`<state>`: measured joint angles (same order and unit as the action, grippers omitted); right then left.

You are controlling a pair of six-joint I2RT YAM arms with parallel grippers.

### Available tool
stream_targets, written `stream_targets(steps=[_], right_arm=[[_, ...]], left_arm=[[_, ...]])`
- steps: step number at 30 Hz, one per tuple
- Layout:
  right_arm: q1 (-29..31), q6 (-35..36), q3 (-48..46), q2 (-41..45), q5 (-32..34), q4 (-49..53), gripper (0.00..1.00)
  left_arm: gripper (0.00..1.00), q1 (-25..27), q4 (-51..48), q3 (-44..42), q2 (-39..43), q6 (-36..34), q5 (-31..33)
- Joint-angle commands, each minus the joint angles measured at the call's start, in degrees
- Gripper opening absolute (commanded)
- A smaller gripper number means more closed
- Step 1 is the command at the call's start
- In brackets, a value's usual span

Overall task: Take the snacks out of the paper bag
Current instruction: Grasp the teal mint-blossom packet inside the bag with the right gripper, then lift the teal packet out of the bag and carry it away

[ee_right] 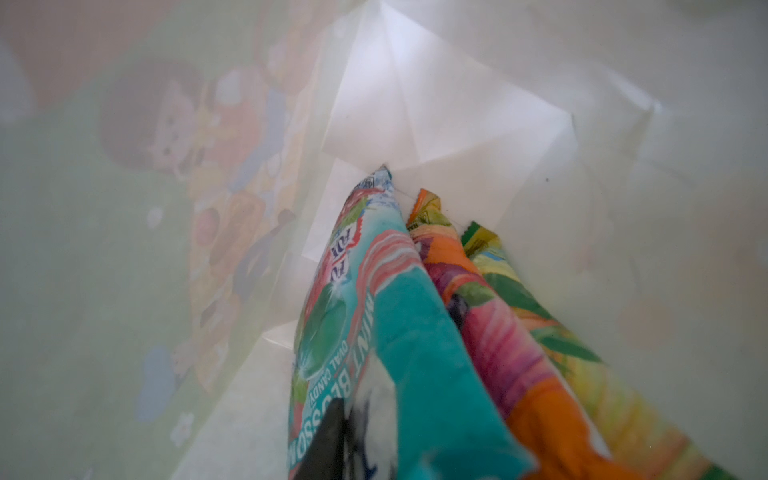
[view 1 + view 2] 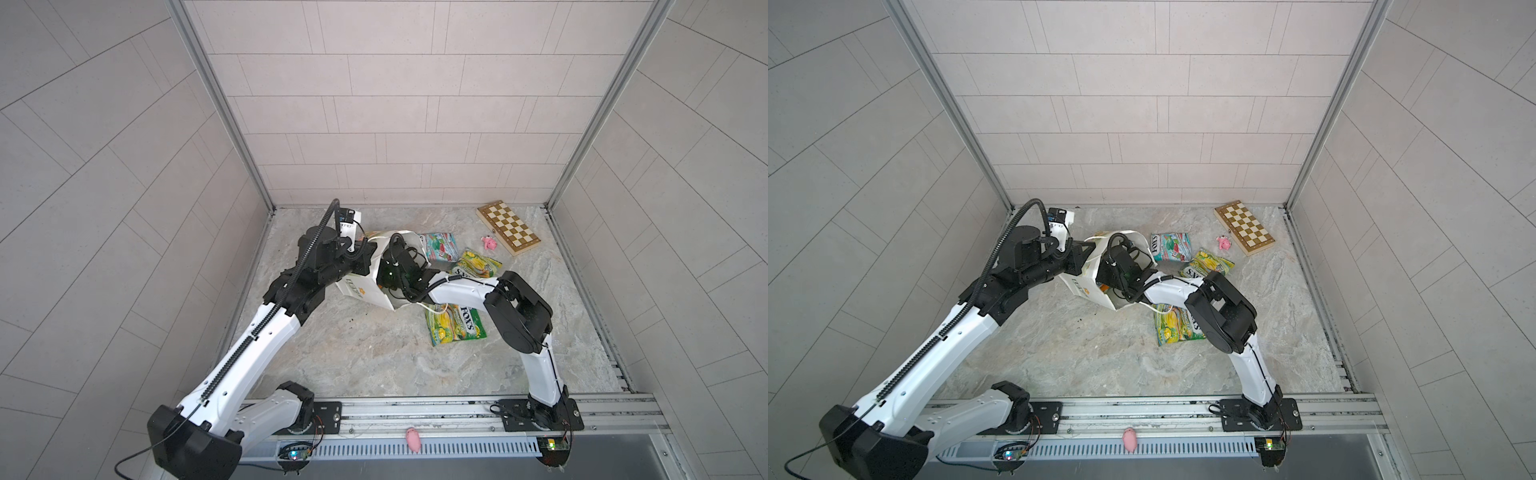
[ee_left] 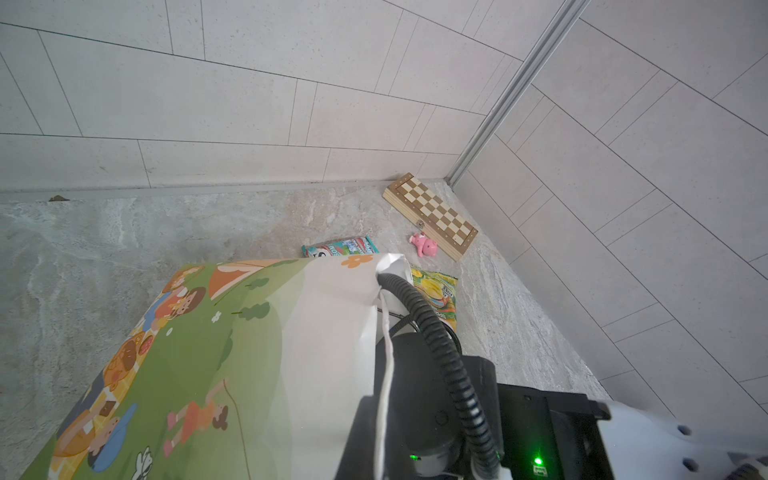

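Marbled tabletop (image 2: 374, 353) bears a tipped white paper bag (image 2: 361, 293), green-printed.

paper bag (image 3: 328, 332): I see white, with a green cartoon-children print on one side.
inside the paper bag: I see a teal-and-red packet (image 1: 415, 353), an orange-pink packet (image 1: 511, 345) and a yellow-green packet (image 1: 582, 374).
chessboard (image 2: 509, 229), beyond the paper bag: brown and cream checks.

Glossy white link shells (image 2: 540, 374) alternate with black boxy joint housings (image 2: 519, 320); a black ribbed cable chain (image 2: 253, 336) lines the left arm (image 2: 270, 353); screwed black base plates (image 2: 509, 415).
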<state>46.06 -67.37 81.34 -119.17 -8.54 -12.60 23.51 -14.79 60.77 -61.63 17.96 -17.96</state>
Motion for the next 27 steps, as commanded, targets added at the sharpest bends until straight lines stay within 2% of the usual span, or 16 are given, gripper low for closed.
stream_targets(steps=[1, 3, 7, 14, 27], right_arm=[[0.1, 1.8, 0.1, 1.1, 0.4, 2.7, 0.07], [0.1, 3.1, -1.0, 2.8, 0.9, 2.9, 0.0], [0.0, 6.0, -4.1, 6.7, 0.8, 2.3, 0.0], [-0.3, 10.3, -7.6, 12.6, -0.6, 3.3, 0.0], [-1.3, 19.4, -12.0, 24.9, -2.0, 11.6, 0.0]], left_arm=[[0.0, -0.5, 0.9, -0.8, 1.3, -0.7, 2.7], [0.0, -0.5, -0.1, -0.7, 0.9, -0.5, 5.4], [0.0, -1.1, -2.6, 0.3, -0.6, 0.2, 8.7], [0.0, -1.9, -3.1, 0.7, -1.5, 1.2, 8.6], [0.0, -2.0, -3.4, 0.7, -1.8, 1.2, 8.9]])
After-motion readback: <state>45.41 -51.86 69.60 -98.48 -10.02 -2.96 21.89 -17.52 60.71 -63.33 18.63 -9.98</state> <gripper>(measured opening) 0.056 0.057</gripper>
